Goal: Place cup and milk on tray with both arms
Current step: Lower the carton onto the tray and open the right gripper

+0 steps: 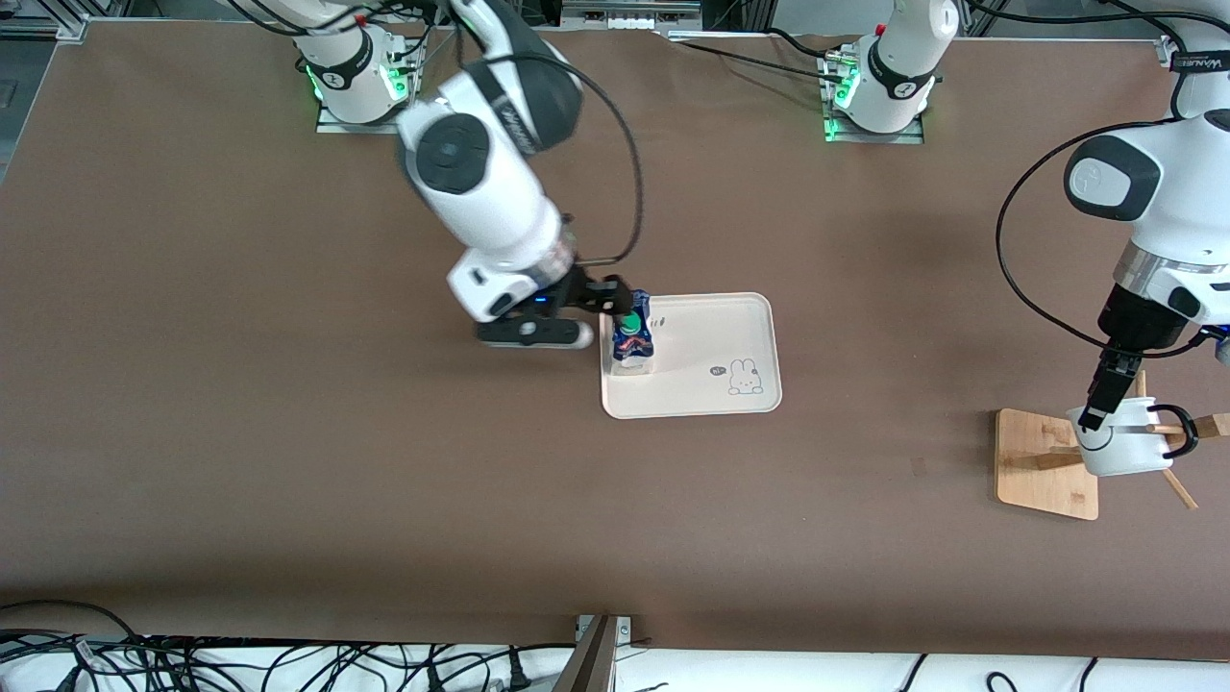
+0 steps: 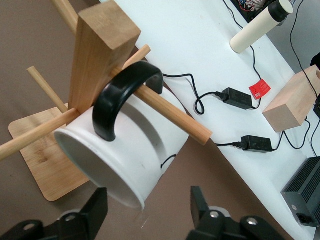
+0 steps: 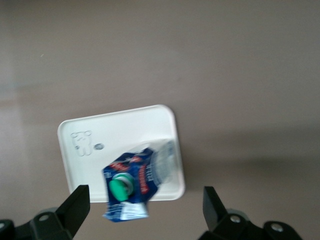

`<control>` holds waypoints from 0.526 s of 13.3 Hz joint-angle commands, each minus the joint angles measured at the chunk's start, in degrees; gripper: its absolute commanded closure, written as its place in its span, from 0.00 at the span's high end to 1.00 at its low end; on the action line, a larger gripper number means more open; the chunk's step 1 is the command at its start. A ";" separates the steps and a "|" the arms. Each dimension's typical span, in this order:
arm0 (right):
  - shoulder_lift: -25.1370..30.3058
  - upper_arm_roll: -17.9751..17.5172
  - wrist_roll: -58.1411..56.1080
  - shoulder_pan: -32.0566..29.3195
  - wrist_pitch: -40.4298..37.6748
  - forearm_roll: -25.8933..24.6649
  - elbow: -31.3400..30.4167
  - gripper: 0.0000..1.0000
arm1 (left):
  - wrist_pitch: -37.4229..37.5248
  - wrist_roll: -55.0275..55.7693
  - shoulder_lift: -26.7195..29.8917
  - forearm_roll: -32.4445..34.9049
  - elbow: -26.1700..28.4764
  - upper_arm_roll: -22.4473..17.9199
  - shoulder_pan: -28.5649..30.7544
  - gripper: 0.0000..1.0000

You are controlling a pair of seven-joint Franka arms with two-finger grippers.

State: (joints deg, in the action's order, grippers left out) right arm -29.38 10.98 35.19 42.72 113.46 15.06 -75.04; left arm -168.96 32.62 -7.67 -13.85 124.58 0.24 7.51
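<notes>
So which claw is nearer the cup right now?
The left. The left claw is right at the cup, which hangs on the wooden stand, fingers open at its rim. The right claw is over the tray, open by the milk.

One cup (image 1: 1119, 444), one milk (image 1: 632, 335), one tray (image 1: 721, 327)

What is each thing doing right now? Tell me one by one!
milk: standing on the tray, cap on.
tray: flat on the table, no cup on it.
cup: hanging by its handle on the wooden stand's peg.
wooden stand: upright.
right tool: open, over the milk.
left tool: open around the cup's rim.
</notes>
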 commanded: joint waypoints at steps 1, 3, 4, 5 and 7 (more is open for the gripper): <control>3.44 6.49 -8.00 0.09 -7.17 -0.21 -1.25 1.00 | -1.02 -0.63 -1.38 -1.62 -1.53 0.47 0.14 0.64; 5.72 11.41 -13.19 0.08 -12.62 -0.03 -1.60 1.00 | -1.02 -0.63 -1.73 -1.62 -1.71 0.47 0.14 0.45; 6.86 13.44 -15.39 0.08 -15.17 -0.03 -1.95 1.00 | -1.02 -0.63 -1.73 -1.62 -1.71 0.47 0.23 0.39; 8.27 15.37 -17.42 0.08 -17.72 -0.03 -2.91 1.00 | -1.02 -0.72 -1.73 -1.62 -1.71 0.47 0.23 0.34; 12.04 18.28 -19.97 0.08 -19.93 -0.47 -6.51 1.00 | -1.02 -0.72 -1.64 -1.62 -1.71 0.47 0.14 0.21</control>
State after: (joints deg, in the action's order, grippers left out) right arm -22.17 27.41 17.68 42.05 94.99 15.06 -76.46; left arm -169.51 32.63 -8.72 -13.87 124.05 0.24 7.50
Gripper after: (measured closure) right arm 0.000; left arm 0.705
